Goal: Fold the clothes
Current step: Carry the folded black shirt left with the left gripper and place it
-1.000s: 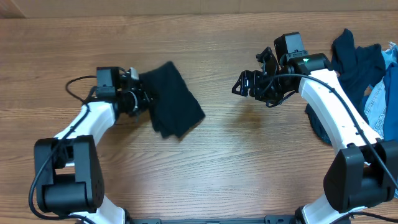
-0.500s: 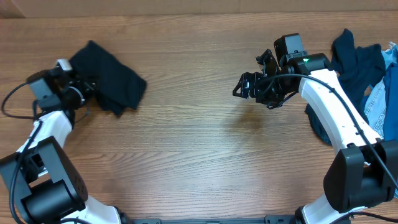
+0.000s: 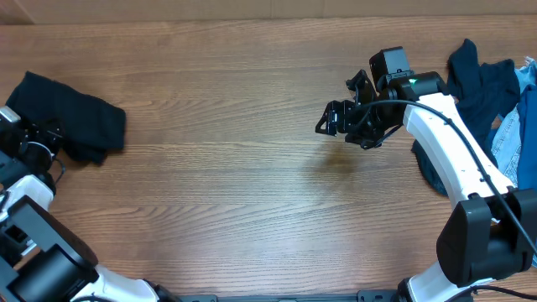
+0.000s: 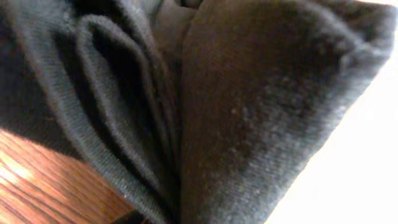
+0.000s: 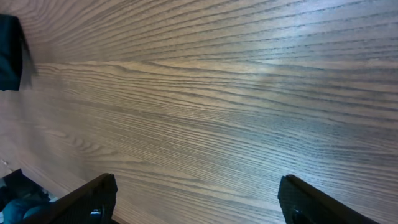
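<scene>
Near-black T-shirt (image 3: 80, 122) lies bundled at the table's left edge, its long axis running from that edge toward the centre. It sits directly against the left pincer (image 3: 46, 141), so the left arm is far nearer. Left pincer: clamped on the shirt's edge; its wrist view shows stacked folds and a patch of wood. Right pincer (image 3: 329, 119): right of centre over bare wood, fingers wide apart, empty. Dark blue garment (image 3: 474, 75) and denim (image 3: 524, 126) lie at the right edge. Judgement: release is next.
</scene>
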`<action>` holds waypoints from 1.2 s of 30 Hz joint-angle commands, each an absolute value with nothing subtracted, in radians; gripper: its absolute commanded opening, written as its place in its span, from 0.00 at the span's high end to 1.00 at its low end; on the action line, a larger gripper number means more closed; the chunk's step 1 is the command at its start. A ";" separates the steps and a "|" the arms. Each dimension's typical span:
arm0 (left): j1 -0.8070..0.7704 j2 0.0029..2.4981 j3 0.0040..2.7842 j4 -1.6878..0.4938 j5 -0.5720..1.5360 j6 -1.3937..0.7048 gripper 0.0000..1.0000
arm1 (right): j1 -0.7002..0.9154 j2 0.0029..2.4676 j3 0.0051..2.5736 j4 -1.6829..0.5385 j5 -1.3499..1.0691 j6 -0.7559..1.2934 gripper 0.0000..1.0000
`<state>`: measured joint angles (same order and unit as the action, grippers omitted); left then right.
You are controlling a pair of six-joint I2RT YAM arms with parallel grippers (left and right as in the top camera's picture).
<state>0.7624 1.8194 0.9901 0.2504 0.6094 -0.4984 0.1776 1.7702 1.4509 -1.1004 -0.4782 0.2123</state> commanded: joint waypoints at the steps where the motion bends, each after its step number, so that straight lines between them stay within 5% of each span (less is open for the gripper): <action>1: 0.790 1.908 1.039 0.295 0.666 -0.479 0.96 | 0.180 1.766 1.454 -1.106 -0.471 0.208 0.13; 16: 0.880 2.024 1.143 0.239 0.693 -0.476 0.94 | 0.180 1.766 1.454 -1.122 -0.471 0.208 0.14; 17: 0.879 2.024 1.143 0.239 0.700 -0.479 0.87 | 0.180 1.766 1.454 -1.126 -0.471 0.208 0.14; 18: 0.879 2.024 1.143 0.239 0.710 -0.481 0.69 | 0.180 1.766 1.454 -1.125 -0.471 0.208 0.14; 19: 0.880 2.024 1.143 0.239 0.739 -0.488 0.22 | 0.180 1.766 1.454 -1.124 -0.471 0.208 0.14; 20: 0.884 2.023 1.144 0.242 0.794 -0.504 0.00 | 0.180 1.766 1.454 -1.121 -0.471 0.207 0.14; 25: 0.904 1.896 1.150 0.207 0.973 -0.521 0.00 | 0.180 1.766 1.454 -1.109 -0.471 0.208 0.14; 36: 0.880 1.312 1.150 -0.373 0.805 -0.270 0.00 | 0.180 1.766 1.454 -1.087 -0.471 0.166 0.13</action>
<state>0.8986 1.3190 1.1481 -0.2600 0.8349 -0.3973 0.1776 1.7702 1.4509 -1.0916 -0.4782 0.2008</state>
